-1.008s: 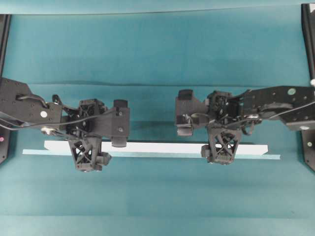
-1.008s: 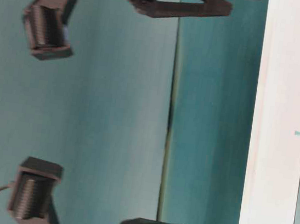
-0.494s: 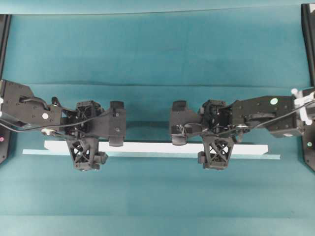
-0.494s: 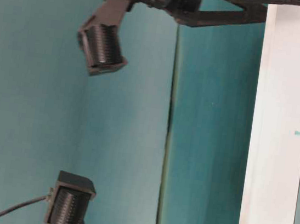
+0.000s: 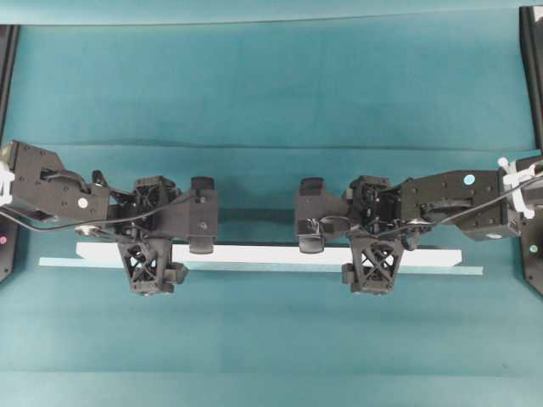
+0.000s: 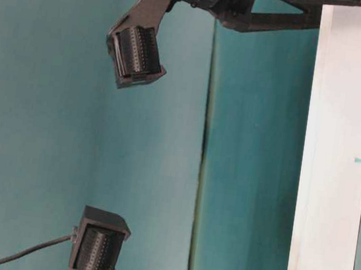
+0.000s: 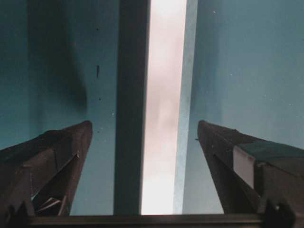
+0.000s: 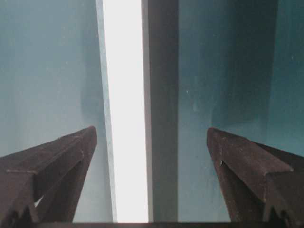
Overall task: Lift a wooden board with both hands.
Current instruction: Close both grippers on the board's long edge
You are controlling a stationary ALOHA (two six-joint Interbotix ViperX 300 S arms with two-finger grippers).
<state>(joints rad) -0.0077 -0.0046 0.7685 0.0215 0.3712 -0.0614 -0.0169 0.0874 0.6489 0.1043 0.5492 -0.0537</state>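
Note:
The wooden board (image 5: 263, 253) is a long white plank lying flat across the teal cloth. My left gripper (image 5: 150, 248) straddles it near its left end and my right gripper (image 5: 373, 248) straddles it right of the middle. In the left wrist view the board (image 7: 164, 118) runs between the two dark fingers (image 7: 64, 149), clear of both, so the gripper (image 7: 145, 130) is open. The right wrist view shows the same: the board (image 8: 123, 118) lies inside the open gripper (image 8: 152, 135), left of its centre. The table-level view shows the board (image 6: 334, 162) flat on the cloth.
A thin pale teal strip (image 5: 471, 270) lies along the board's near edge and sticks out past both ends. Black frame posts stand at the left edge (image 5: 7, 51) and right edge (image 5: 533, 68). A fold (image 5: 254, 144) crosses the cloth behind the arms.
The right arm has slid left along the board and the left arm has shifted slightly left. Both grippers have come down around the board, jaws still wide.

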